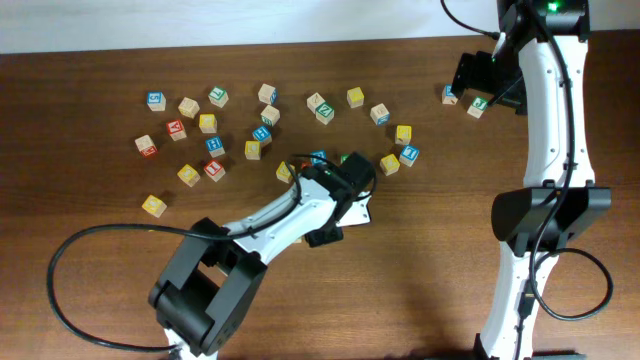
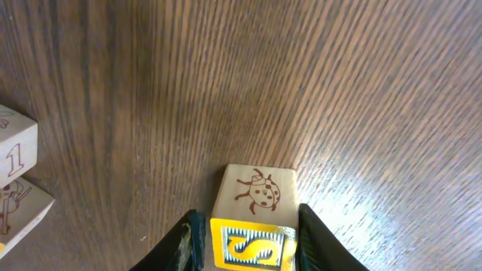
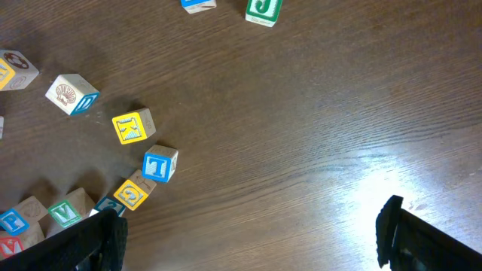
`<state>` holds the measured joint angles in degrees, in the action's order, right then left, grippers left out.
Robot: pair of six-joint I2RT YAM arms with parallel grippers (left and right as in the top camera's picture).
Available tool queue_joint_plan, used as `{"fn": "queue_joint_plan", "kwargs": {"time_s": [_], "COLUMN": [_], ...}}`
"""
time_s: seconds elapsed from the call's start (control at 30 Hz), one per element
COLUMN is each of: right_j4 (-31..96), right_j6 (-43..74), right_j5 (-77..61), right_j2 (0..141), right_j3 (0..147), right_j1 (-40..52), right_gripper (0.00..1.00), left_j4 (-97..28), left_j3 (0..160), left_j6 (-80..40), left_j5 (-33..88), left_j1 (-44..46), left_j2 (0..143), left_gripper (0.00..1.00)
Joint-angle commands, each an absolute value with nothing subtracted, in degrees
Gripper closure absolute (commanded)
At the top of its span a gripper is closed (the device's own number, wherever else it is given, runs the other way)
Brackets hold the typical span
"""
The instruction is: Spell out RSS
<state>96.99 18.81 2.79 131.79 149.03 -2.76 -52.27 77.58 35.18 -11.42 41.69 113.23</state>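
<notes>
My left gripper [image 2: 248, 245] is shut on a yellow-faced S cube [image 2: 253, 202] with a ladybug drawn on its neighbouring wooden face. The cube is low over bare wood; I cannot tell whether it touches. In the overhead view the left gripper [image 1: 350, 203] sits just in front of the cube cluster and hides its cube. Another yellow cube with a curved letter [image 3: 129, 194] lies beside the blue T cube [image 3: 160, 165]. I cannot read an R on any green cube. My right gripper [image 3: 248, 233] is open and empty, raised at the far right [image 1: 478, 82].
Several letter cubes lie scattered across the far half of the table [image 1: 260, 125]. A green V cube [image 3: 64, 213], a yellow K cube [image 3: 134, 126] and a green J cube [image 3: 263, 9] show in the right wrist view. A wooden "1" cube [image 2: 16, 154] lies left of my left gripper.
</notes>
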Motion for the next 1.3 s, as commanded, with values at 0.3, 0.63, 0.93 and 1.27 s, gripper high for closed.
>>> {"fn": "queue_joint_plan", "kwargs": {"time_s": [0.3,0.63,0.93,1.27], "right_j4": [96.9,96.7,96.7,96.7], "right_j6": [18.4,18.4,18.4,18.4], "right_j5": [3.3,3.3,3.3,3.3], "right_j2": [131.1,131.1,131.1,131.1], "right_j3": [149.0,149.0,149.0,149.0], "right_j1": [-3.0,-3.0,-3.0,-3.0], "right_gripper": [0.02,0.02,0.02,0.02], "left_j4": [-51.1,-52.4,-58.4,-63.2], "left_j3": [79.0,100.7,100.3,100.3], "left_j6": [32.9,7.5,-24.8,-28.3], "left_j5": [-11.6,-8.8,2.9,-1.3], "left_j1": [40.6,37.3,8.3,2.2], "left_j2": [113.6,102.8,100.5,100.7], "left_gripper": [0.27,0.01,0.01,0.01]}}
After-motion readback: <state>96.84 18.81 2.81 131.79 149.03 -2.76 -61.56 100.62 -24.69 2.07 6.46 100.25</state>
